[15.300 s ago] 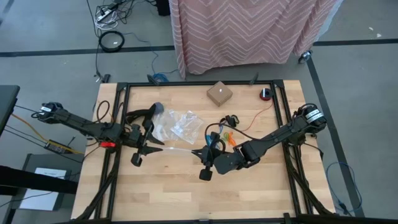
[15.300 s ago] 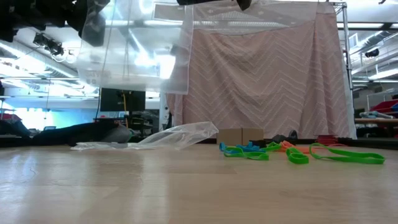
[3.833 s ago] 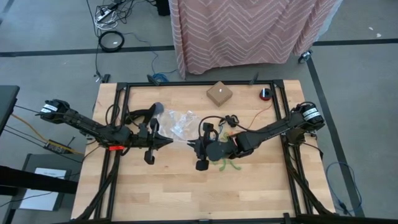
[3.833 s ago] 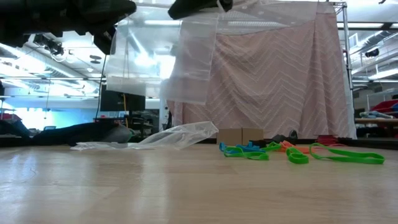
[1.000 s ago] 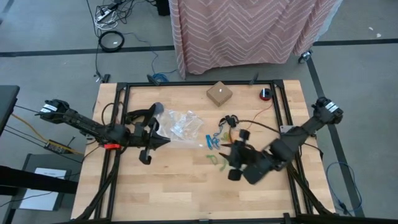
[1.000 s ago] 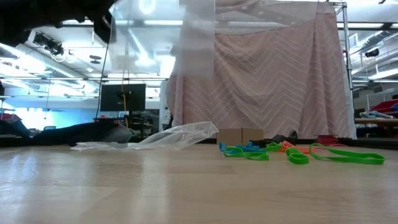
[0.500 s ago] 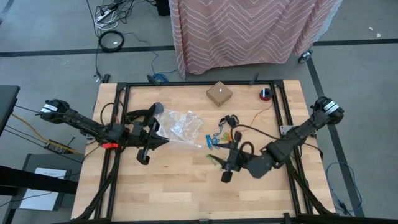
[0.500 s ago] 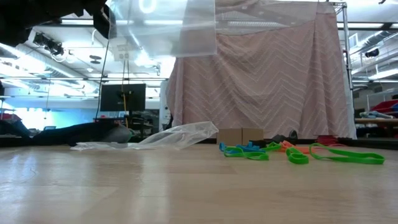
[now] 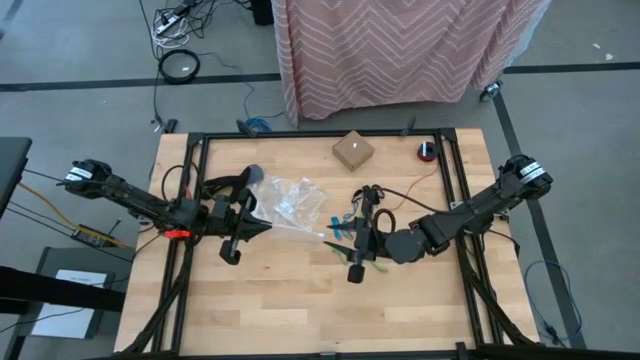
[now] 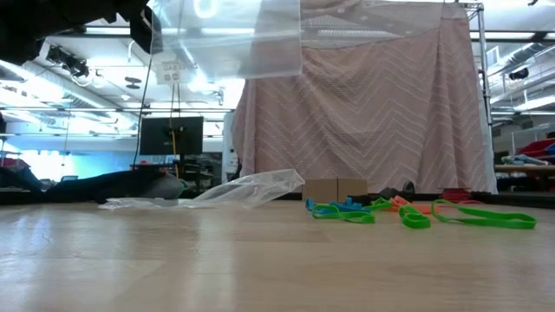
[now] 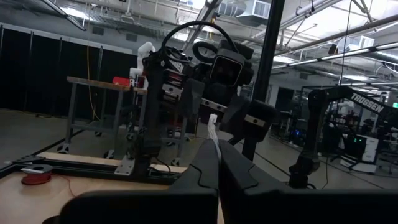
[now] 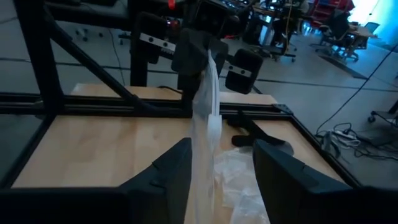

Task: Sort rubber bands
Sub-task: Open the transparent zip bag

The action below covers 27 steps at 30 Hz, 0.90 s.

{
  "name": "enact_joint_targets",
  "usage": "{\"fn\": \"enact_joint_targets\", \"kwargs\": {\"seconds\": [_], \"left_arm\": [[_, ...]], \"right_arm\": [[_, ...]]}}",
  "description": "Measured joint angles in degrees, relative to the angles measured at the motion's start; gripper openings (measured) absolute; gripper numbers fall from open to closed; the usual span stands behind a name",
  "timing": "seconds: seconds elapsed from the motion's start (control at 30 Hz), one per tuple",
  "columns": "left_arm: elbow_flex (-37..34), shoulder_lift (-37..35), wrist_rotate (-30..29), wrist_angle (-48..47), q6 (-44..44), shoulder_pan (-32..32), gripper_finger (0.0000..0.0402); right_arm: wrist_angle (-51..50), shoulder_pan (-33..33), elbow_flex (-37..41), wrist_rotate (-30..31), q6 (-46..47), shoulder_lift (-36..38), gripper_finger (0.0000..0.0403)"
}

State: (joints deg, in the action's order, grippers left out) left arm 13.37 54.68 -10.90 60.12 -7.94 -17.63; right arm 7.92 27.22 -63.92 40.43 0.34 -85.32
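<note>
Rubber bands (image 9: 345, 225) lie beneath right pincer (image 9: 352, 262) (fingers apart).

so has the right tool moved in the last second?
Yes. In the high view the right tool has swung left and up toward the clear bag, and now sits over the rubber bands.

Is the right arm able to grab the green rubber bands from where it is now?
No. The right end effector is open, holds nothing, and hangs high over the green rubber bands on the table. The hanging clear bag is right in front of its fingers.
</note>
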Motion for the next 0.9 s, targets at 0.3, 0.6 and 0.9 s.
{"fn": "enact_joint_targets", "kwargs": {"seconds": [0.3, 0.6, 0.9], "left_arm": [[0.0, 0.0, 0.0, 0.0, -0.1, 0.0, 0.0], [0.0, 0.0, 0.1, 0.0, -0.2, 0.0, 0.0], [0.0, 0.5, 0.6, -0.4, -0.7, 0.0, 0.0]], "right_arm": [[-1.1, -0.3, 0.0, -0.2, -0.6, 0.0, 0.0046], [-2.5, -2.3, 0.0, -0.1, 0.0, 0.0, 0.0007], [-0.8, -4.5, 0.0, -4.9, -0.4, -1.8, 0.0]]}}
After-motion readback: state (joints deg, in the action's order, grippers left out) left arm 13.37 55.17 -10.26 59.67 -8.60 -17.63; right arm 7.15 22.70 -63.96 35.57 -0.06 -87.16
